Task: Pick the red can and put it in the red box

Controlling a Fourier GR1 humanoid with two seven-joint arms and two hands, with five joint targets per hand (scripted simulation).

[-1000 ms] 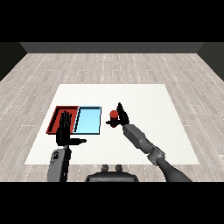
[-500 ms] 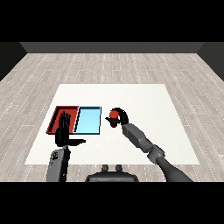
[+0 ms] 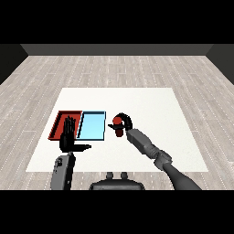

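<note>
Head view: right hand [image 3: 124, 122] curls round the red can [image 3: 118, 124], just right of the blue tray [image 3: 92, 126] over the white counter [image 3: 151, 105]; left hand [image 3: 68, 138] is flat, fingers straight, overlapping the near edge of the red tray [image 3: 61, 119]; both trays lie side by side.
</note>
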